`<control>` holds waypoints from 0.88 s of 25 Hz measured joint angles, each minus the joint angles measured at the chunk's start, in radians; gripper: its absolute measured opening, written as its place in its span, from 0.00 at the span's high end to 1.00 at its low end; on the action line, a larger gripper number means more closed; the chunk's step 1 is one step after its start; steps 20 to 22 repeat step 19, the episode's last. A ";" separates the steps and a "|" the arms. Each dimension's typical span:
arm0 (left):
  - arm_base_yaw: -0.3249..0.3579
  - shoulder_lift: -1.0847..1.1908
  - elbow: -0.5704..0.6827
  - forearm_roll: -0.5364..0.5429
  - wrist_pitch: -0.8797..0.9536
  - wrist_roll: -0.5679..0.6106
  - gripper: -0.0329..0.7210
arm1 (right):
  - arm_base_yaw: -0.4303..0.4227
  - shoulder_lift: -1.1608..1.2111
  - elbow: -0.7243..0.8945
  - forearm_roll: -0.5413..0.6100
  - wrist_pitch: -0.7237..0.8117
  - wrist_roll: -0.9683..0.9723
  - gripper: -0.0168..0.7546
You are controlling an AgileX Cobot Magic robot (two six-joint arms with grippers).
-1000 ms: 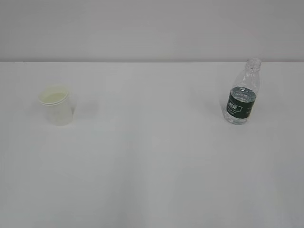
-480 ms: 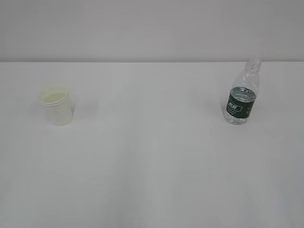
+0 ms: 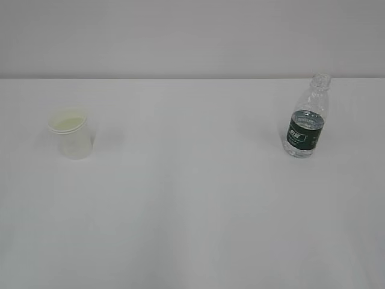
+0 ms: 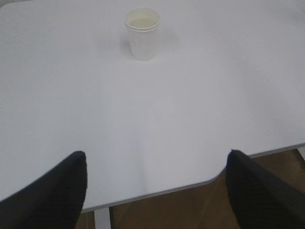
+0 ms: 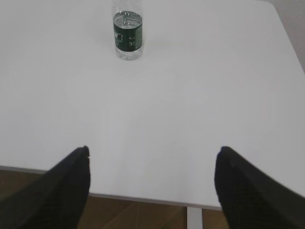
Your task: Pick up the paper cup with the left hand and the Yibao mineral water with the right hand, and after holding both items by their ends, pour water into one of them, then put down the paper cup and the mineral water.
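Two targets stand upright and well apart on the white bench [image 3: 192,198]. Paper cup [image 4: 142,32] lies straight ahead of the left hand [image 4: 156,191], mouth up, long axis vertical. Water bottle [image 5: 127,34] lies ahead and slightly left of the right hand [image 5: 151,188], open neck up, axis vertical. Both sets of fingers are spread wide and empty, at the near bench edge, far from contact.

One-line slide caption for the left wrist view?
Open left gripper at the white table edge, paper cup standing upright far ahead, untouched.
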 joint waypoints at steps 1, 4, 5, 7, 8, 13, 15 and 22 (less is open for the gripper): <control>0.000 0.000 0.000 0.000 0.000 0.000 0.07 | 0.000 0.000 0.000 0.000 0.000 0.000 0.18; 0.000 0.000 0.000 0.000 0.000 0.000 0.08 | 0.000 0.000 0.000 0.000 0.000 0.000 0.21; 0.000 0.000 0.000 0.000 0.000 0.000 0.08 | 0.000 0.000 0.000 0.000 0.000 0.000 0.21; 0.000 0.000 0.000 0.000 0.000 0.000 0.08 | 0.000 0.000 0.000 0.000 0.000 0.000 0.21; 0.000 0.000 0.000 0.000 0.000 0.000 0.09 | 0.000 0.000 0.000 0.000 0.000 0.000 0.21; 0.000 0.000 0.000 0.000 0.000 0.000 0.10 | 0.000 0.000 0.000 0.000 0.000 0.000 0.22; 0.000 0.000 0.000 0.000 0.000 0.000 0.10 | 0.000 0.000 0.000 0.000 0.000 0.000 0.22; 0.000 0.000 0.000 0.000 0.000 0.000 0.12 | 0.000 0.000 0.000 0.000 0.000 0.000 0.22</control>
